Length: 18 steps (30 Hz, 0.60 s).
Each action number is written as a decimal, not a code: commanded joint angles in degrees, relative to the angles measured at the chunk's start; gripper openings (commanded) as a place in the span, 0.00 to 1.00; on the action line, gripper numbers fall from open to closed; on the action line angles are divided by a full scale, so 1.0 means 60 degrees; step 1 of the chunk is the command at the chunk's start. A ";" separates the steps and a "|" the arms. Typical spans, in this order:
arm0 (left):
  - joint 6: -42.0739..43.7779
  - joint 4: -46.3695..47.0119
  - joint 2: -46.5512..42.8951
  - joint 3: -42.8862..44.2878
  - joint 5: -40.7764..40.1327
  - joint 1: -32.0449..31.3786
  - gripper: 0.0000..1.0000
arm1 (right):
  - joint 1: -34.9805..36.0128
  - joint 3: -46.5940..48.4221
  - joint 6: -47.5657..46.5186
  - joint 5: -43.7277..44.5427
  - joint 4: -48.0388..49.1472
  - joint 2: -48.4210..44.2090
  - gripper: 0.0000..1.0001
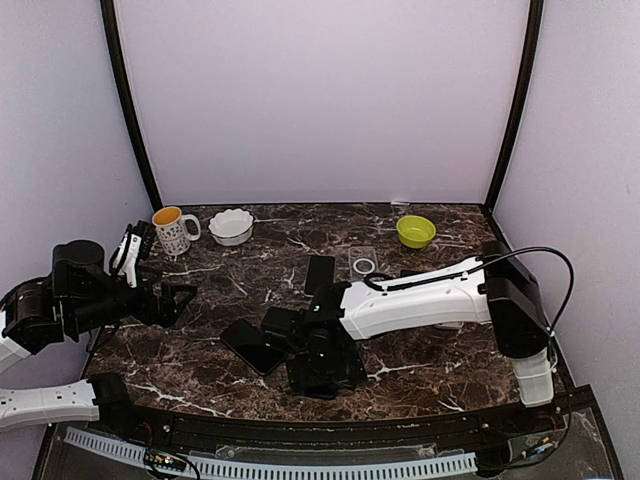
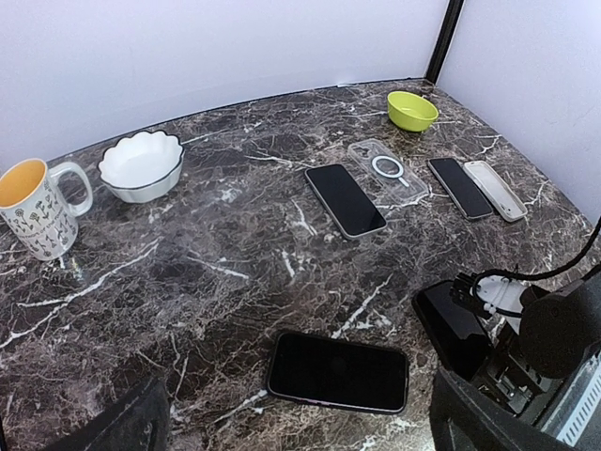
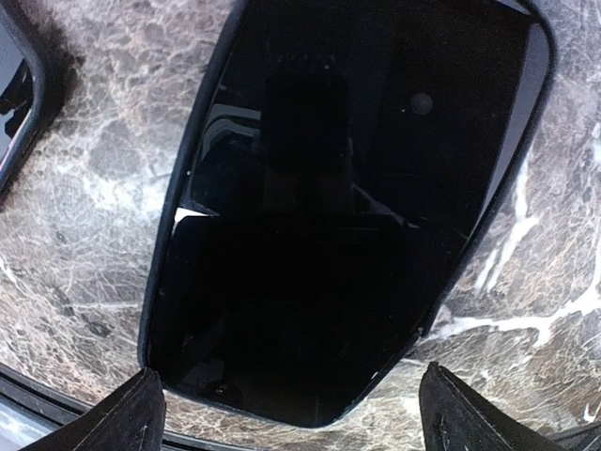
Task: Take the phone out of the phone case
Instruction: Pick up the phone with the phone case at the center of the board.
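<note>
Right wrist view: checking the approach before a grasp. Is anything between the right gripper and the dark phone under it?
Nothing visible does. The open right gripper hangs directly over the phone, which lies in a dark case on the marble table.

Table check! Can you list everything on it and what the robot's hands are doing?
Surface: dark marbled table.
Job's things: black phone flat under the right gripper; another phone beside it.
Clutter: mug, white bowl, green bowl, clear case, pale case, centre phone, phone beside the pale case.
Grippers: both open, holding nothing; left gripper hovers off to the left.
Cables: black cable loops off the right arm.
Surroundings: pale walls, black corner posts.
</note>
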 commanded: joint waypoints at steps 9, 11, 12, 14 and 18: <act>0.0146 0.0216 -0.0158 -0.0138 0.0127 0.0035 0.99 | -0.0046 -0.0875 0.1691 0.1343 0.1093 -0.0843 0.98; 0.0168 0.0239 -0.0158 -0.0140 0.0151 0.0022 0.99 | -0.0042 -0.0818 0.1684 0.1331 0.1337 -0.0738 0.98; 0.0175 0.0235 -0.0158 -0.0140 0.0167 0.0021 0.99 | -0.0049 -0.0809 0.1633 0.1266 0.1489 -0.0708 0.98; 0.0174 0.0243 -0.0158 -0.0140 0.0187 0.0024 0.99 | -0.0044 -0.0801 0.1643 0.1219 0.1691 -0.0671 0.98; 0.0192 0.0246 -0.0172 -0.0154 0.0203 0.0030 0.99 | -0.0056 -0.0787 0.1720 0.1249 0.1838 -0.0551 0.98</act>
